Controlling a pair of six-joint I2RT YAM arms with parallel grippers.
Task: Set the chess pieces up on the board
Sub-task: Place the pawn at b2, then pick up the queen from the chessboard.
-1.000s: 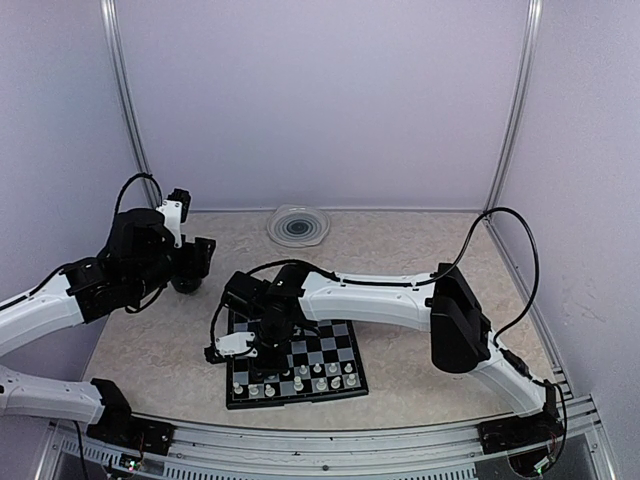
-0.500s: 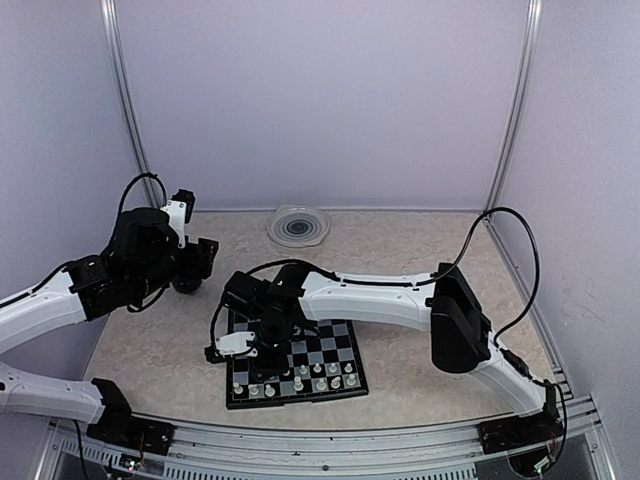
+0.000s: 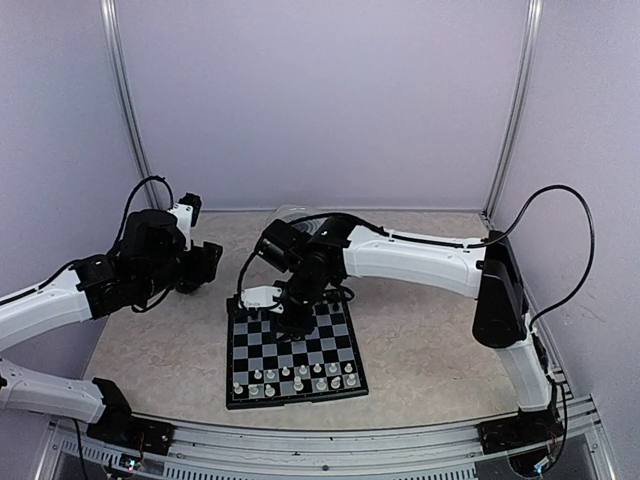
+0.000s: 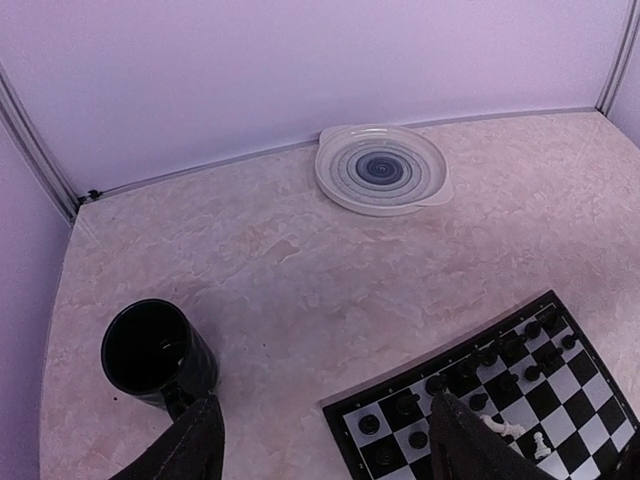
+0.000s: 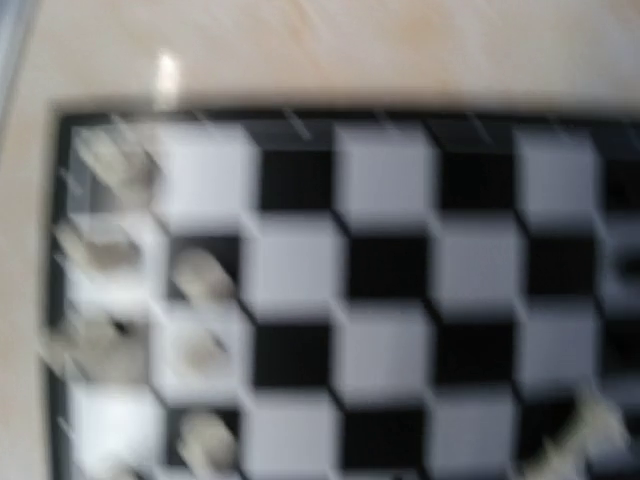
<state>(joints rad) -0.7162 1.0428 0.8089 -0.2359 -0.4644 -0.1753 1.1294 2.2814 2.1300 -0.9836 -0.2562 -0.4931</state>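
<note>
The board (image 3: 300,352) lies at the table's front middle. Cream chess pieces (image 3: 292,381) stand on its two near rows. In the left wrist view black chess pieces (image 4: 497,355) stand on the board's (image 4: 395,440) far rows, and a cream piece (image 4: 498,427) lies on its side among them. My right gripper (image 3: 290,318) hangs over the far-left part of the board. Its wrist view is blurred, showing squares and cream pieces (image 5: 198,275) but no fingers. My left gripper (image 4: 325,460) is open and empty, above the table left of the board.
A black cup (image 4: 155,350) stands left of the board, close to my left finger (image 4: 190,450). A round clear ridged plate (image 4: 382,170) sits at the back wall. Metal posts and purple walls enclose the table.
My right arm has lifted and swung from the near-left part of the board to its far-left part. The left arm has shifted only slightly.
</note>
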